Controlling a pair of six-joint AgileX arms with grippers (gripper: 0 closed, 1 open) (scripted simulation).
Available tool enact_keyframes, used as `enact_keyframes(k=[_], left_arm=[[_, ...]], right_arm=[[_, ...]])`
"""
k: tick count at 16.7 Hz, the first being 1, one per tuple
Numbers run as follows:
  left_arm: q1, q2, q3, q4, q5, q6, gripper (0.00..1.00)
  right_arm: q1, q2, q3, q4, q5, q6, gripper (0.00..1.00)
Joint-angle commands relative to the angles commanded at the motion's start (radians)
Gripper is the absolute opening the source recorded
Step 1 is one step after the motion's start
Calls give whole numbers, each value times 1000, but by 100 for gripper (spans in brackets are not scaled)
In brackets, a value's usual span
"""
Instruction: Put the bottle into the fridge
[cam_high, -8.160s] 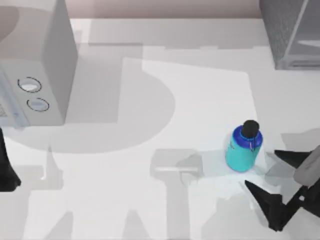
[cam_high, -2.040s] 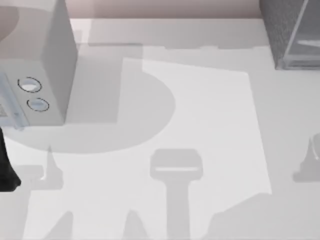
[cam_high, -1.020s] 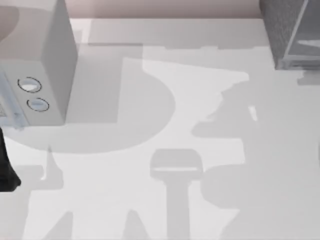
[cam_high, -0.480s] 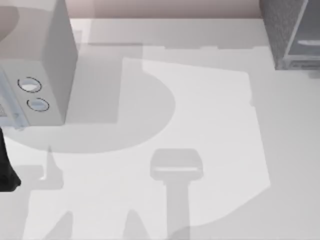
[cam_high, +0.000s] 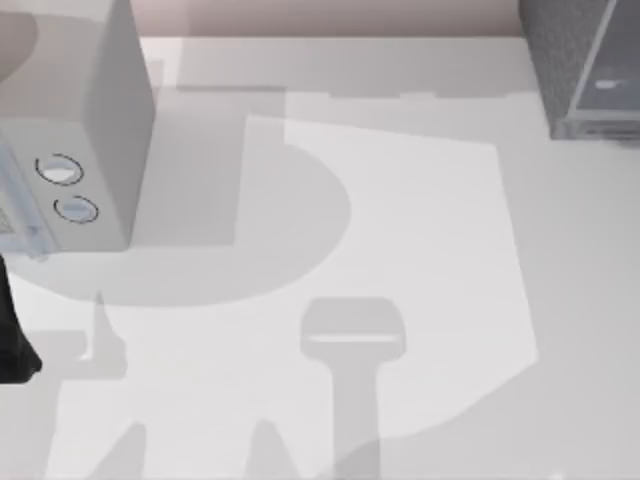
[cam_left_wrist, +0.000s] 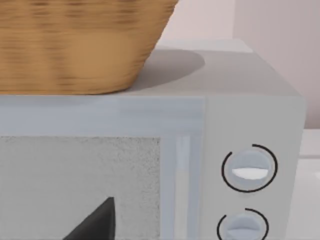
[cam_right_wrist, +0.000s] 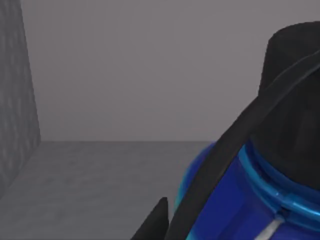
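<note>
In the right wrist view the bottle (cam_right_wrist: 250, 200) sits very close, showing its black cap (cam_right_wrist: 295, 100) and dark blue collar. My right gripper (cam_right_wrist: 200, 210) is shut on it, with a dark finger (cam_right_wrist: 220, 155) slanting across its side. Behind the bottle are the fridge's dark grey inner wall and floor (cam_right_wrist: 100, 170), with a speckled side wall (cam_right_wrist: 15, 100). The top view has the fridge (cam_high: 580, 60) at the table's back right corner. My left arm (cam_high: 12, 345) is parked at the table's left edge.
A pale grey box with two round dials (cam_high: 70, 180) stands at the back left, right in front of the left wrist camera (cam_left_wrist: 245, 170). A wicker basket (cam_left_wrist: 75, 45) rests on top of it. Broad shadows lie across the white table (cam_high: 420, 250).
The bottle stood on the table's right side beside my open right gripper; both have since left the top view. The arm's shadow swept over the table and still lies at the front right.
</note>
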Motion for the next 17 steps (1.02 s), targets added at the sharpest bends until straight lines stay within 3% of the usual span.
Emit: enact_keyframes(k=[9, 15, 17], left_arm=[[0, 0, 0, 0, 0, 0, 100], [0, 0, 0, 0, 0, 0, 100], [0, 0, 0, 0, 0, 0, 100]], right_arm=[[38, 204, 392, -187, 41, -2, 1], [44, 227, 440, -214, 46, -2, 1], [44, 227, 440, -214, 46, -2, 16]])
